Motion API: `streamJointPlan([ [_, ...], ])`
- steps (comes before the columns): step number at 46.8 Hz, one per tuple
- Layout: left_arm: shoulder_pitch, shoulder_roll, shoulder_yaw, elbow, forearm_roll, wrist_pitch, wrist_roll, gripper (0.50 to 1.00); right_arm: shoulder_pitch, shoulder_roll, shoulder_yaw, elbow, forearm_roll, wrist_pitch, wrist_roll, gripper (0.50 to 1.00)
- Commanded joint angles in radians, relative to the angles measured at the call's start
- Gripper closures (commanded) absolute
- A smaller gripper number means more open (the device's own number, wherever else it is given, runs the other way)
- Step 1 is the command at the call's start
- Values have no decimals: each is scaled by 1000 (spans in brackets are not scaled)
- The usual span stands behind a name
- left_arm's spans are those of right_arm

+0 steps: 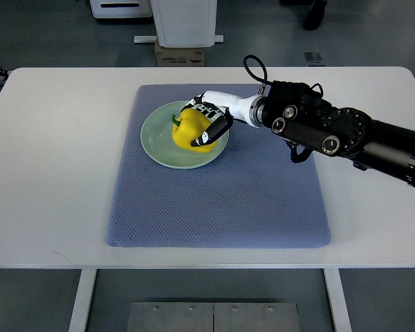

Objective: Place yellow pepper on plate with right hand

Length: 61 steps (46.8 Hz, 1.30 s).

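Note:
The yellow pepper (189,131) with a green stem sits on the pale green plate (159,142) at the upper left of the blue mat. My right hand (209,121) reaches in from the right and its fingers (213,131) are curled around the pepper's right side, over the plate. The left arm is out of view.
The blue-grey mat (221,200) lies on the white table (48,180). My black right forearm (332,131) crosses the mat's upper right corner. A white stand and a cardboard box (180,52) stand beyond the table's far edge.

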Motion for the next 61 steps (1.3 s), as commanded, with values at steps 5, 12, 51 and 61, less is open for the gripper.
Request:
streamJointPlan([
  [5,0,0,0,0,0,0,0,500,0,0,0,0,0,0,-1,538],
  [12,0,0,0,0,0,0,0,500,0,0,0,0,2,0,10,511],
  [51,0,0,0,0,0,0,0,500,-60,-87,242,-8,140,-5,27,505],
  [61,0,0,0,0,0,0,0,500,-132,-175,377,-11,179,-35,30,505],
])
